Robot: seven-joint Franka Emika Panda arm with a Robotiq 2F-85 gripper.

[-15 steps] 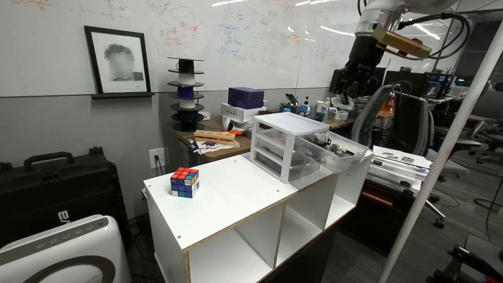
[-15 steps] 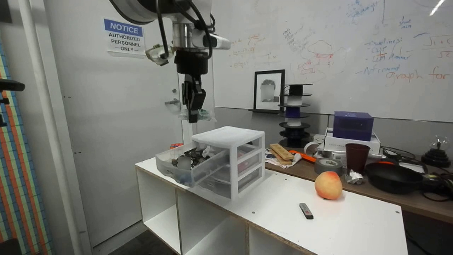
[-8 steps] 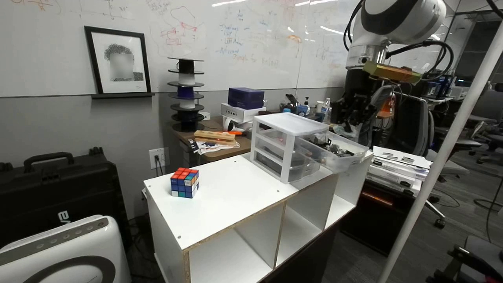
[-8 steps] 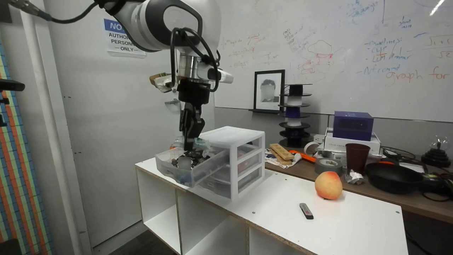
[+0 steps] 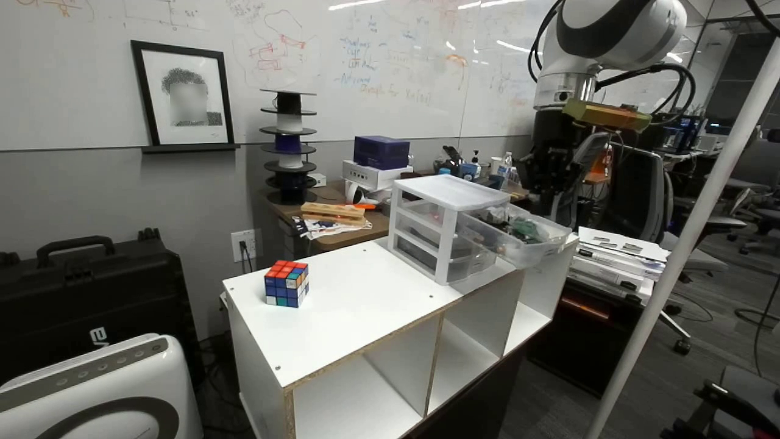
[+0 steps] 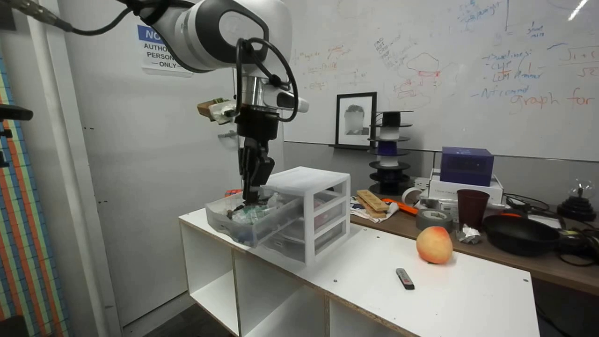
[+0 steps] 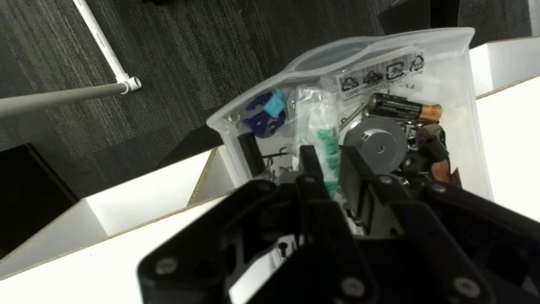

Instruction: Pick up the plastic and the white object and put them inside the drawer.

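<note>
The top drawer of the small plastic unit is pulled out, as both exterior views show [image 5: 542,250] [image 6: 224,229]; the wrist view shows its inside [image 7: 457,90]. The plastic, a clear bag with green print [image 7: 322,114], lies in it over loose parts; it also shows in both exterior views [image 5: 525,230] [image 6: 255,214]. My gripper [image 7: 330,152] is open, pointing down just over the bag, its fingertips apart on either side of it. In an exterior view the gripper [image 6: 252,200] is low over the drawer. I cannot tell which thing is the white object.
The drawer also holds a battery [image 7: 400,107], a grey disc [image 7: 377,143] and small hardware. The unit's white top [image 6: 306,180] stands close beside the gripper. A peach [image 6: 434,245], a small grey stick [image 6: 405,279] and a Rubik's cube [image 5: 286,283] are on the cabinet.
My gripper has come down from above the unit to the open drawer, carrying the plastic bag. It has let the bag go, which now lies in the drawer.
</note>
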